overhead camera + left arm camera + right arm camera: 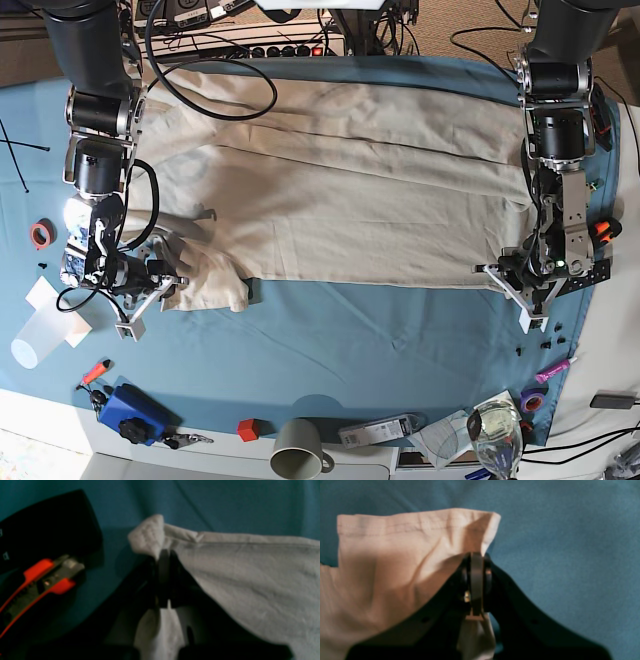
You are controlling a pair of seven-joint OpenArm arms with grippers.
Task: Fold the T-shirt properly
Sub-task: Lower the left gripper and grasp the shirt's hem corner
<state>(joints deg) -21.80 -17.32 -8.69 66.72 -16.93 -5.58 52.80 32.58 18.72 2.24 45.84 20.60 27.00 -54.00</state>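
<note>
The beige T-shirt (340, 190) lies spread across the teal table cloth (380, 340). Its near edge runs between my two grippers. On the right of the base view my left gripper (497, 275) pinches a near corner. The left wrist view shows this gripper (163, 557) shut on a bunched corner of the T-shirt (250, 575), lifted a little off the cloth. On the left of the base view my right gripper (172, 288) holds the other near corner. In the right wrist view that gripper (477, 557) is shut on the hemmed edge of the T-shirt (395, 562).
An orange and black tool (45, 580) lies just beside my left gripper. Along the front edge stand a grey mug (297, 448), a blue object (135, 410), a small red block (248, 430) and a glass (497, 430). A clear plastic cup (35, 340) lies at the left. Cables (200, 40) run at the back.
</note>
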